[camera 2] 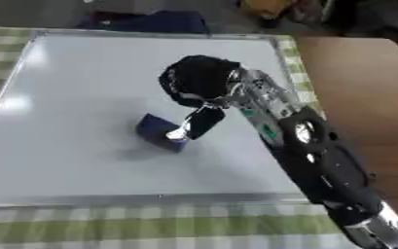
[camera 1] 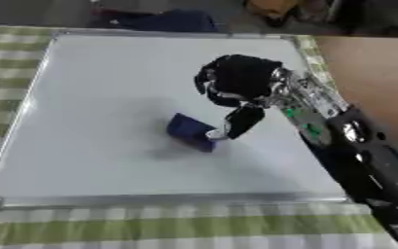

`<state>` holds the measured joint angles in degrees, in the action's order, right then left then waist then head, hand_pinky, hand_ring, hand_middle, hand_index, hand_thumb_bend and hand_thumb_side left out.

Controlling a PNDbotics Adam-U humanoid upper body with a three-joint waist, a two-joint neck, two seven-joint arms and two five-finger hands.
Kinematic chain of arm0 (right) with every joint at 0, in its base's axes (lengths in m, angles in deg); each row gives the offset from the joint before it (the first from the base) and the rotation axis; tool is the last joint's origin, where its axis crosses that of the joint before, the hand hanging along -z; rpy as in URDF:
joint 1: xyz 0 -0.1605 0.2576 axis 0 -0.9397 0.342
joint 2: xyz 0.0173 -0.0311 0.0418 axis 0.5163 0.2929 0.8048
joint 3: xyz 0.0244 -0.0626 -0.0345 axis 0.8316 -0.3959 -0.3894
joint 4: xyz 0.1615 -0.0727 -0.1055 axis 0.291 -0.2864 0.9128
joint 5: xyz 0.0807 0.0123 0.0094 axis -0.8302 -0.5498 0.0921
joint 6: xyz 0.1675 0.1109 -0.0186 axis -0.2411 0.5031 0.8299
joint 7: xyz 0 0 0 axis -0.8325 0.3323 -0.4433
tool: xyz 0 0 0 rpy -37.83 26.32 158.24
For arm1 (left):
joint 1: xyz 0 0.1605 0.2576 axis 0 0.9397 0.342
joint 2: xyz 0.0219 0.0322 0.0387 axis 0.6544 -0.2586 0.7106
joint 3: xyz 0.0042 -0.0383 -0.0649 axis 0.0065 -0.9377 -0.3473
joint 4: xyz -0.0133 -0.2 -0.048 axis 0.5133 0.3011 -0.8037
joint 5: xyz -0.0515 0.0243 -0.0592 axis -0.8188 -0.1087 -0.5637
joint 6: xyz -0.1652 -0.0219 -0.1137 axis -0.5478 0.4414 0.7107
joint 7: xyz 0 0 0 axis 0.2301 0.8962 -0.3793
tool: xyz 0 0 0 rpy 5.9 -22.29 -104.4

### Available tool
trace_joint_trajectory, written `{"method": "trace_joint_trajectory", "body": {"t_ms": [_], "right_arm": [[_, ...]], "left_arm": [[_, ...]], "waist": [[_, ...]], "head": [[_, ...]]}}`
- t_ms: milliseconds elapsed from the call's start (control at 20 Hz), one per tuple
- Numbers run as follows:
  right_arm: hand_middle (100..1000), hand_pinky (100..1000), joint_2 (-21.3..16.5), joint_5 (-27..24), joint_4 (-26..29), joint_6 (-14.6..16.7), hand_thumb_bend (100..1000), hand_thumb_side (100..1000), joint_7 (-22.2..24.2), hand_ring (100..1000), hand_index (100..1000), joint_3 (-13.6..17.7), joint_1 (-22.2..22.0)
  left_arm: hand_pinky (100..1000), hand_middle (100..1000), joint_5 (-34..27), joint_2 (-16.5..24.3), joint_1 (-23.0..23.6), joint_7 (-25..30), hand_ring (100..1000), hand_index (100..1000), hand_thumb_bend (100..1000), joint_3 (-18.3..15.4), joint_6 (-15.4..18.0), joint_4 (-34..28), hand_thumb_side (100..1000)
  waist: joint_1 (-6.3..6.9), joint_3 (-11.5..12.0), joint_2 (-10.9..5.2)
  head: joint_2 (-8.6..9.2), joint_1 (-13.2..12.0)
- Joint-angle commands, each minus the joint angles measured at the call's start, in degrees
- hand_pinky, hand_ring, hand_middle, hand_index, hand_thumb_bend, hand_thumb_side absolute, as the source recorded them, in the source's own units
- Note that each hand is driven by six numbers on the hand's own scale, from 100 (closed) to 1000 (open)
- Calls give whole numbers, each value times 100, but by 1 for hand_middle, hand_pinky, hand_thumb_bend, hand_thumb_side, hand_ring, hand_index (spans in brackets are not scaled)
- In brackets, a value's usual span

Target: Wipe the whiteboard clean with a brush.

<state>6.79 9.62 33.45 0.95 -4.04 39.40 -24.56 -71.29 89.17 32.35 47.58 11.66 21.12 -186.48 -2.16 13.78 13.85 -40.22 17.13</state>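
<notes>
Brush [camera 1: 191, 131], dark blue block, lying near middle of board [camera 1: 91, 97], slightly right of centre. Right hand [camera 1: 239, 82] hovering just beside it, thumb reaching down to touch brush's right edge, other fingers curling under palm, not clamping brush. Board looking markless. Step: grasping brush. Next move calling for closing fingers round block before wiping.

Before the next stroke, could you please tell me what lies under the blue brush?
The brush sits on the whiteboard, whose visible surface looks clean. The patch beneath it is covered. The right hand touches its edge.
</notes>
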Motion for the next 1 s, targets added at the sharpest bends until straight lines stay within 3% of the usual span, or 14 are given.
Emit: {"method": "trace_joint_trajectory", "body": {"t_ms": [50,650,1000], "right_arm": [[598,678,0,186,-44,-15,415,1000,-48,755,115,23,125],[587,668,202,409,-363,124,431,1000,-12,751,118,18,105],[547,641,243,395,-450,190,300,1000,74,721,107,7,96]], "left_arm": [[449,517,-34,57,-101,31,498,539,161,3,-3,-111,939],[449,514,-50,40,-157,23,497,539,163,2,-18,-111,938],[449,515,-47,40,-168,15,497,538,166,-6,-9,-111,937]], "waist": [[35,24,-67],[21,51,-34],[24,66,-11]], "head": [[18,47],[23,64],[62,92]]}}
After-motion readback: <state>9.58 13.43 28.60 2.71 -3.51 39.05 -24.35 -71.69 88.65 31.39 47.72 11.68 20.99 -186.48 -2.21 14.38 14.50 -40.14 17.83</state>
